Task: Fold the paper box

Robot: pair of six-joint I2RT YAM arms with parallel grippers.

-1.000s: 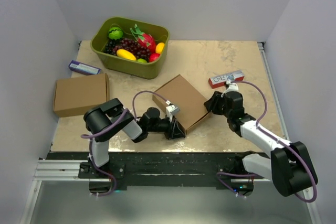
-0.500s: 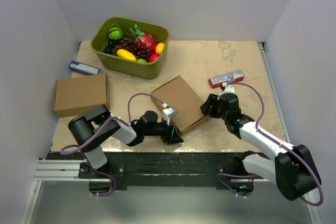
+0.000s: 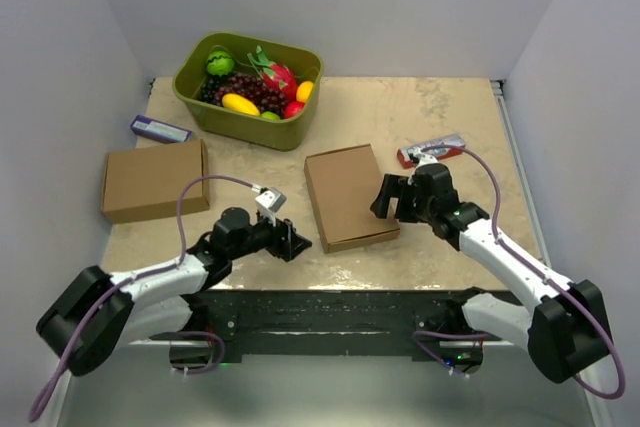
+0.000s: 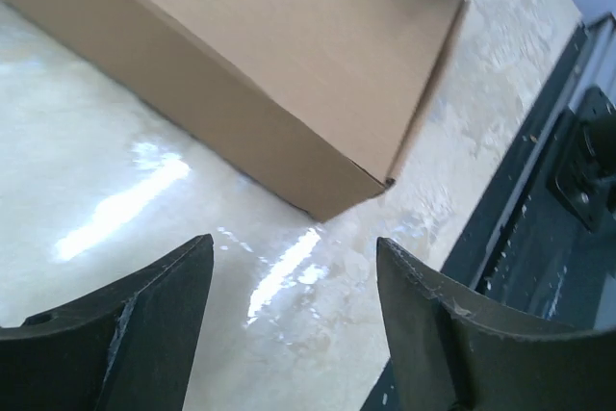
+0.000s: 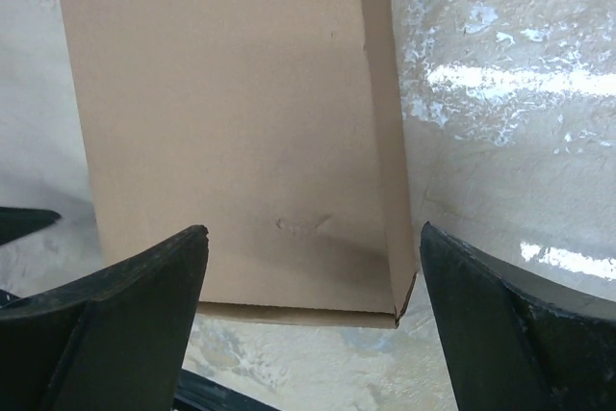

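Beige marbled table [image 3: 400, 107], glossy, with glare patches. White walls [image 3: 400, 7] stand on three sides and a black rail [image 3: 330, 307] runs along the near edge. Green tub [image 3: 205, 112] of fruit sits at the back, just left of centre, a second cardboard box [image 3: 153, 180] by the left edge, and a small blue box [image 3: 160, 129] behind it. A red-white packet [image 3: 432, 151] lies right of centre. There is bare tabletop at far right and between the two cartons.

The paper box [image 3: 350, 197] lies flat and closed at mid-table, its near end close to the table's front edge. The left gripper [image 3: 290, 243] is low and just left of the box's near corner, fingers [image 4: 154, 315] spread, nothing between them, not touching. The right gripper [image 3: 392, 197] is at the box's right side, fingers [image 5: 135, 305] wide apart and empty; whether they touch the box, cannot tell.
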